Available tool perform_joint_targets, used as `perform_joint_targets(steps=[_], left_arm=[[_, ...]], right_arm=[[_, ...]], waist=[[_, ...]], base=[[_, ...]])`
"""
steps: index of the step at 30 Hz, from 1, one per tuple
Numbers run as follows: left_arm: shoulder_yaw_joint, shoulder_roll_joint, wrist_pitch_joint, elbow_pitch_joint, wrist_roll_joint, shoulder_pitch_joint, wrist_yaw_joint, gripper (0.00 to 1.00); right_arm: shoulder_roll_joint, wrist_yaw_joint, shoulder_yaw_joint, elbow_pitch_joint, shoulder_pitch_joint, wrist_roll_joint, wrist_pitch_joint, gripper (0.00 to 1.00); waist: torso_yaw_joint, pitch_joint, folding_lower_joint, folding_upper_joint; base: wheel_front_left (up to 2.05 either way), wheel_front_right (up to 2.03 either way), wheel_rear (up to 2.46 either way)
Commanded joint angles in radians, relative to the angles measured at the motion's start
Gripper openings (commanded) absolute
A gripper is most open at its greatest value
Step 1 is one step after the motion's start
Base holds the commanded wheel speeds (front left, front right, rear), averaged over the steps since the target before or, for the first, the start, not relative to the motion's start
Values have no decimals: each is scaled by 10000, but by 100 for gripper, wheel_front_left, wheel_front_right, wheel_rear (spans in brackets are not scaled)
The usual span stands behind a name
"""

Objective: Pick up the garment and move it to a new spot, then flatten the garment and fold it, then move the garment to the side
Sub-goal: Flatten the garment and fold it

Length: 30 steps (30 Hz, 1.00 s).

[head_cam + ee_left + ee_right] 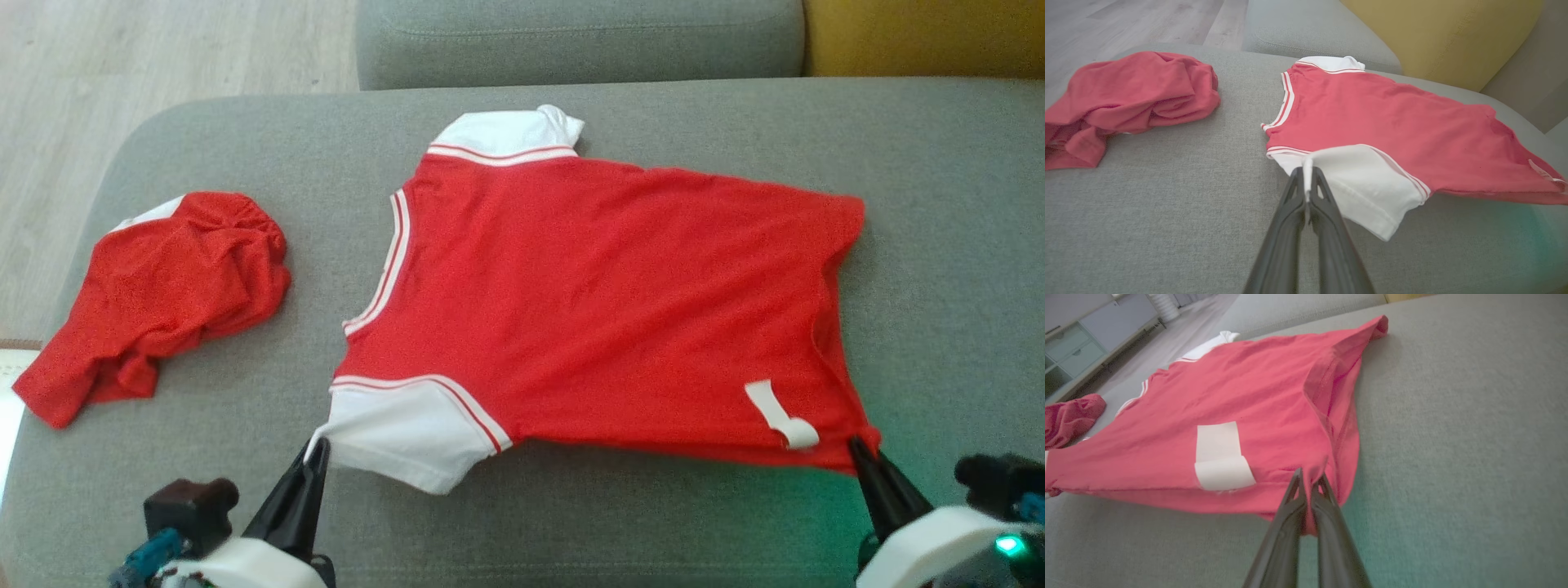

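Observation:
A red T-shirt [604,302] with white sleeves lies spread across the grey sofa seat, collar to the left, hem to the right. My left gripper [317,447] is shut on the edge of the near white sleeve [1359,183], the cloth pinched between its fingertips [1308,173]. My right gripper [857,449] is shut on the near hem corner of the T-shirt [1274,416], red fabric bunched between its fingers. A white label [1220,455] sits on the shirt just left of that corner. The near edge of the shirt is lifted slightly off the cushion.
A second red garment [163,286] lies crumpled at the seat's left edge [1126,102]. The grey backrest [571,37] and a yellow cushion [922,37] stand behind. Wooden floor [122,65] lies beyond the left edge. Bare grey cushion [955,245] extends to the right.

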Motion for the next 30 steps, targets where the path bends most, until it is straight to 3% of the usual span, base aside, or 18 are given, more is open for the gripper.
perform_joint_targets(steps=[1,8,16,27,28,29,30], left_arm=[[345,240,171,-667,-86,-320,108,0],[341,502,1083,-851,-274,-742,108,0],[548,696,2355,528,-1212,-3045,-443,0],[458,765,3184,2776,-1666,-6097,-1066,0],[392,743,3155,3009,-1635,-6325,-1122,8],[339,687,3075,3229,-1639,-6527,-1184,54],[252,666,2949,3439,-1585,-6724,-1262,100]], right_arm=[[13,40,-187,-764,126,-253,343,0],[752,40,-889,-1925,506,-787,2085,0],[1138,40,-1191,-1868,-780,-1009,3525,0],[1221,40,-1251,-853,-2603,-1093,3302,0],[1223,40,-1204,-727,-2720,-1079,3217,0],[1238,40,-1147,-622,-2832,-1040,3099,0],[1247,40,-1099,-537,-2927,-1021,2928,33]], waist=[[35,-24,2,-1],[-104,181,2,-1],[-461,1018,2,-1],[-913,1932,2,-1],[-953,2005,2,-1],[-991,2070,2,-1],[-1018,2128,2,-1]], base=[[0,0,0],[0,0,0],[0,0,0],[0,0,0],[0,0,0],[0,0,0],[0,0,0]])
